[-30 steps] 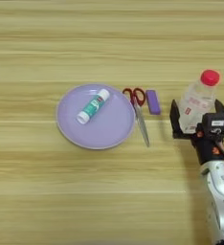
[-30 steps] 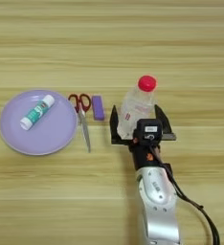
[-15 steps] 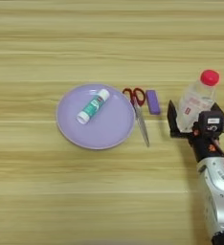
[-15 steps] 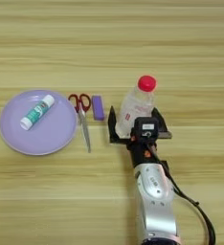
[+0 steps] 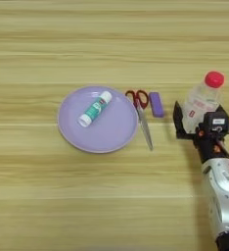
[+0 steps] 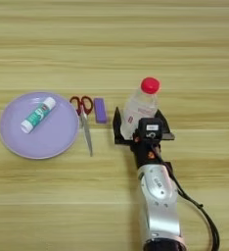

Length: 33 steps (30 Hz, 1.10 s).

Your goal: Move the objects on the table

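Observation:
A clear plastic bottle (image 6: 141,105) with a red cap stands right of centre on the table (image 6: 185,49). My right gripper (image 6: 142,131) is open, and its two black fingers (image 6: 117,128) straddle the bottle's lower part, one on each side. The gripper's body hides the bottle's base. To the left lie a small purple block (image 6: 100,110) and red-handled scissors (image 6: 83,122) with the blades pointing toward me. Left of them a round lilac plate (image 6: 9,142) carries a white-and-teal glue stick (image 6: 38,114) lying aslant.
The silver forearm (image 6: 158,206) rises from the bottom edge to the gripper, with a black cable (image 6: 204,220) looping on its right. Bare wood stretches across the far half of the table and the near left.
The gripper's fingers have drawn closer together around the bottle's lower part. The plate, glue stick, scissors and block lie where they were.

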Each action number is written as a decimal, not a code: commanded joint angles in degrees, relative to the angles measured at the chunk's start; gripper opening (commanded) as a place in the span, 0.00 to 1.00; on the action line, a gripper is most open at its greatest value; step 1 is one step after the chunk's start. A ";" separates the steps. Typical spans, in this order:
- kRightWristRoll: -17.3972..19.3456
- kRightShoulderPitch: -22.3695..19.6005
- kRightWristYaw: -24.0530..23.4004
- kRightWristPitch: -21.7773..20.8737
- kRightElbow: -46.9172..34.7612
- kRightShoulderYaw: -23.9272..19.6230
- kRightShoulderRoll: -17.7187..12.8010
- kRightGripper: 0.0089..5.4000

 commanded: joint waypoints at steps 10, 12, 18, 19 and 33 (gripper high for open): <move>-1.36 -2.68 -1.91 -1.88 -2.27 -1.38 -2.05 0.65; -1.67 -2.73 -2.30 -2.09 -2.02 -1.87 -2.57 0.63; -1.90 -3.00 -3.17 -2.73 -0.24 -4.02 -4.24 0.60; -1.92 -3.01 -3.35 -2.84 0.10 -4.30 -4.48 0.60; -1.98 -3.06 -3.89 -4.43 3.48 -6.61 -5.33 0.66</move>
